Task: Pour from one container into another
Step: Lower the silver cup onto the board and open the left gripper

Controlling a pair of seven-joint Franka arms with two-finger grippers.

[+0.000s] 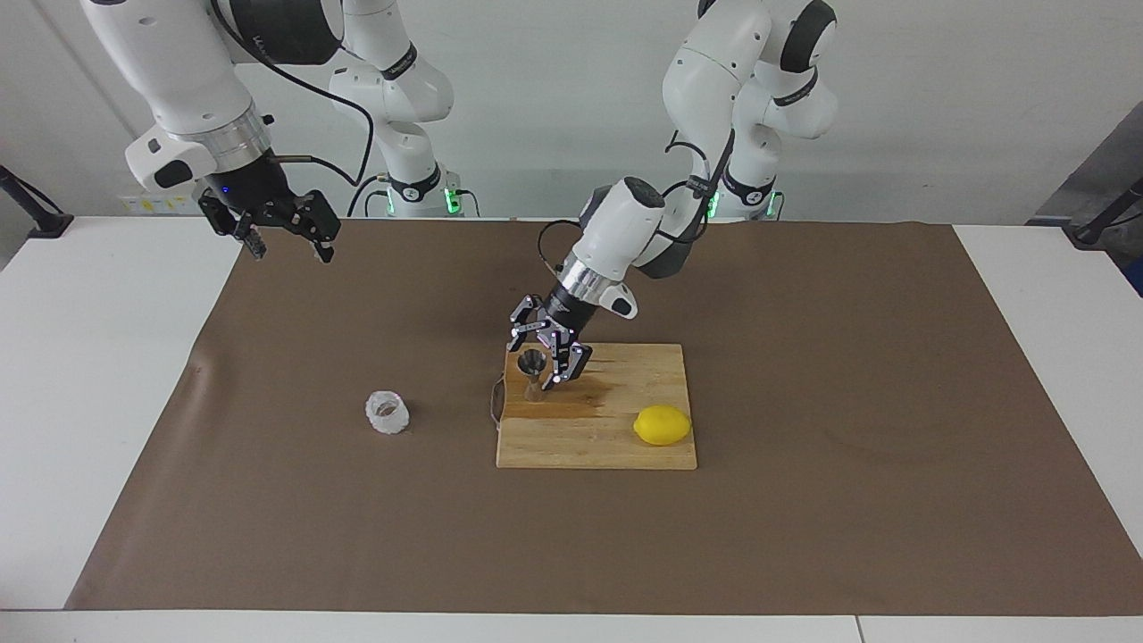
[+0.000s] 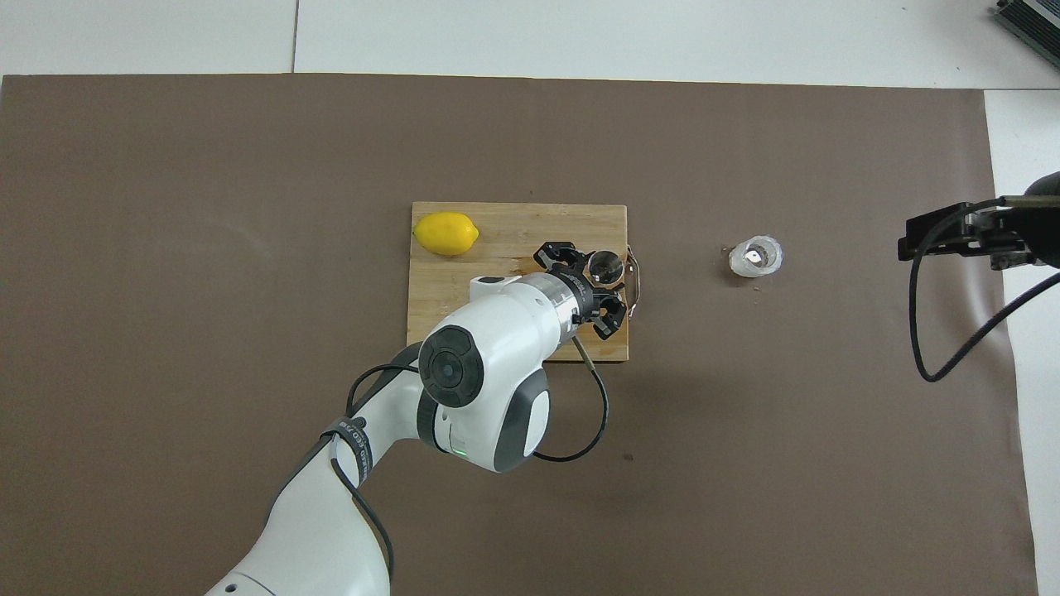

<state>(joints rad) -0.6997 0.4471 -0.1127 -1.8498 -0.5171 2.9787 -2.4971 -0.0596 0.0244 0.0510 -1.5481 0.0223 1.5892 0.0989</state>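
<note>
Left gripper low over the cutting board, fingers spread around the upright steel jigger, just opened to release it. Glass cup stands on the brown mat toward the right arm's end, well apart from the board. Right gripper waits raised, fingers spread. A lemon lies on the board. Step in hand: releasing the jigger. Next, probably: back away from it without tipping it.
</note>
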